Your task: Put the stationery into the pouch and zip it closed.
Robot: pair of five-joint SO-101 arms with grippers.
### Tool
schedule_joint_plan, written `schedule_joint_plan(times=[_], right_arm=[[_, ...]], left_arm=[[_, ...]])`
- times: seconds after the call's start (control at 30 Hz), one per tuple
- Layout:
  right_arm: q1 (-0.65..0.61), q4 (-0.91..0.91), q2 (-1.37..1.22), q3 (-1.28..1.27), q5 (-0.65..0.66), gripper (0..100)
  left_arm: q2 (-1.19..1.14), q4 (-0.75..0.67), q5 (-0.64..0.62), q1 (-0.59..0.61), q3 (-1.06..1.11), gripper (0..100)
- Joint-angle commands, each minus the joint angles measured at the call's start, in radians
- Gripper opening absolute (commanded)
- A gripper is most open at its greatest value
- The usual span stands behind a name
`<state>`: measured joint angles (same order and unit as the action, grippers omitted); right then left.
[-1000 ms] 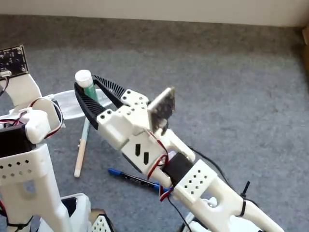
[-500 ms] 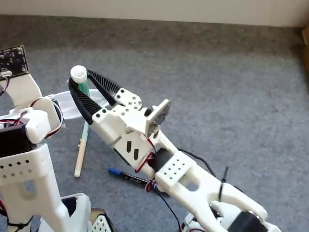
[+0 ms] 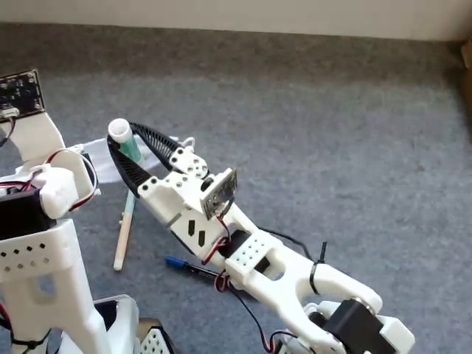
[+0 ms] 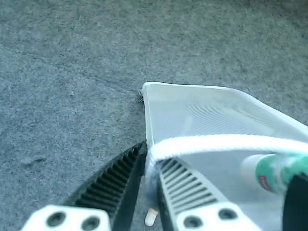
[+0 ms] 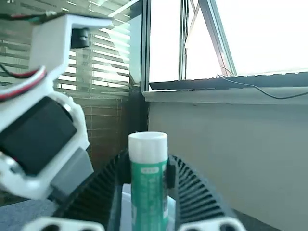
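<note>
The right gripper [image 3: 122, 135] is clasping a cylindrical green glue stick [image 3: 130, 147], white-capped and upright, at the translucent mesh pouch [image 4: 202, 113], whose white rim the left gripper [image 4: 151, 162] is pinching.

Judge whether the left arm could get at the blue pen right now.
Probably not: the left gripper is shut on the pouch rim, and the right arm hangs over part of the blue pen.

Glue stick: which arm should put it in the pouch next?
Right. The right gripper is shut on the glue stick at the mouth of the pouch. The left gripper is clamped on the pouch's rim, so it is occupied.
</note>
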<state>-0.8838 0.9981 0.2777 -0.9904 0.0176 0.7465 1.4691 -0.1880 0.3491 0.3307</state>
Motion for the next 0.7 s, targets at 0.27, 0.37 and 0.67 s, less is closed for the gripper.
schedule_joint_plan(times=[0.27,0.37,0.67], right_arm=[[-0.008,-0.07,0.065,-0.054,0.011,8.4],[-0.01,-0.143,0.065,-0.054,0.011,15.9],[-0.01,-0.151,0.067,-0.054,0.011,15.9]], left_arm=[[0.008,-0.006,-0.005,-0.012,0.001,1],[0.008,-0.006,-0.005,-0.012,0.001,1],[0.008,-0.008,-0.005,-0.012,0.016,1]])
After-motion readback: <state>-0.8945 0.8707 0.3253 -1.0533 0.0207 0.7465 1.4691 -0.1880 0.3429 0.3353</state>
